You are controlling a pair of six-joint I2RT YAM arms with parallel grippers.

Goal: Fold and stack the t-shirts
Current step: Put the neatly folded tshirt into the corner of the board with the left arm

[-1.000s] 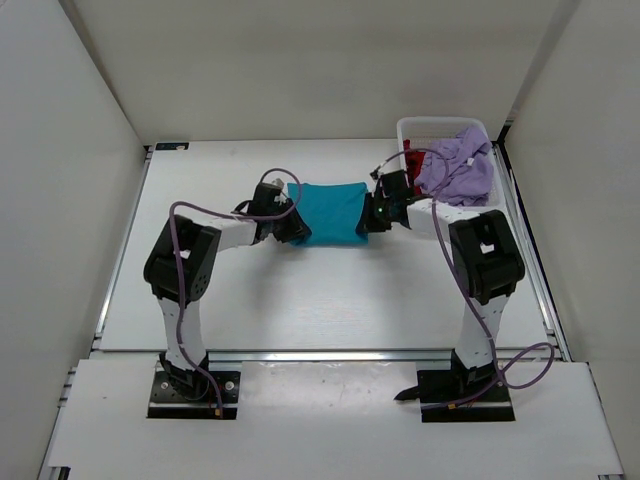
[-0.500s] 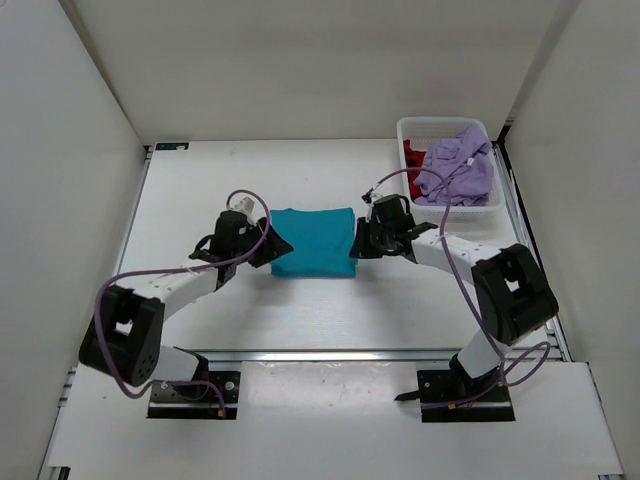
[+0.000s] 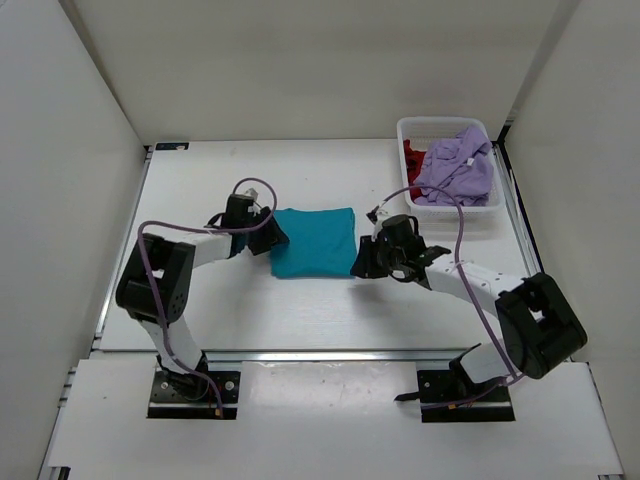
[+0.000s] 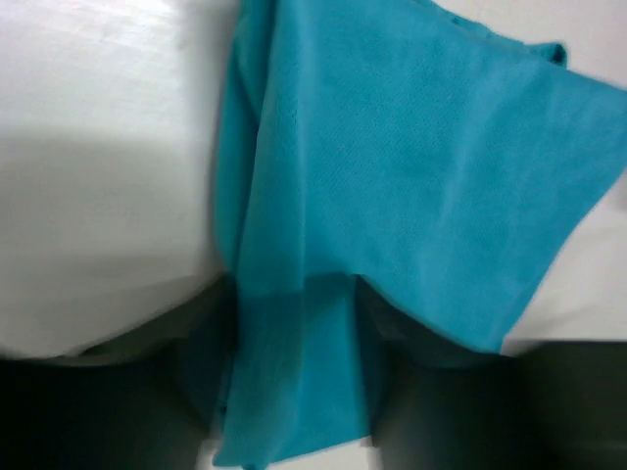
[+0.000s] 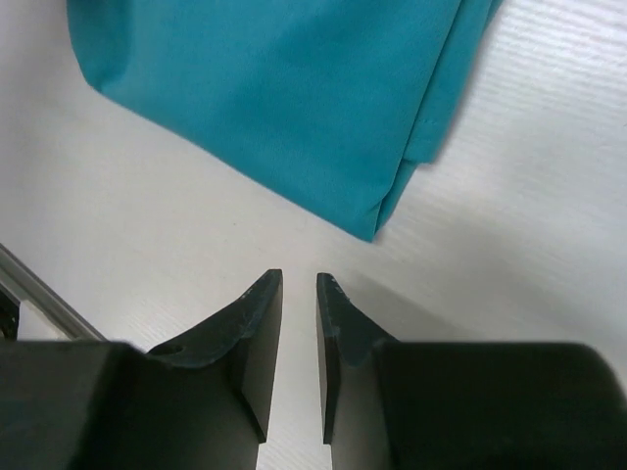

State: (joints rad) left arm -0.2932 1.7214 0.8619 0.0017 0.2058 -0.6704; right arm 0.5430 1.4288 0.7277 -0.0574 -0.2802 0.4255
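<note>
**rigwatcher:** Which step is this? The teal shirt (image 3: 313, 240) lies in the middle of the desk (image 3: 300, 320), already a compact rectangle, so I'd call the first fold nearly done and not yet squared off.

**foldnerd:** Same read. In the left wrist view a strip of teal runs down between the dark fingers, so the left end effector (image 3: 269, 238) looks half open around the shirt's left edge, still closing. That bit of the view is dim and blurry, so I'm not 100% on it.

**rigwatcher:** And the right one?

**foldnerd:** The right end effector (image 3: 360, 266) is released and holding nothing. Its fingers (image 5: 257, 323) are barely parted with bare desk showing in the slit. They sit just off the shirt's near right corner, close but not touching.

**rigwatcher:** So what does the next move need?

**foldnerd:** My guess is the left has to close on that edge without dragging it, or the neat rectangle skews. Then one arm goes for the basket (image 3: 405, 128) at the far right. The lavender shirt (image 3: 455, 165) is heaped on top in there, with the dark red shirt (image 3: 413, 157) peeking out on the left side. Both are crumpled, so whichever comes out needs spreading flat well apart from the teal one before any fold.

**rigwatcher:** So one of three, and no stack yet.
</note>
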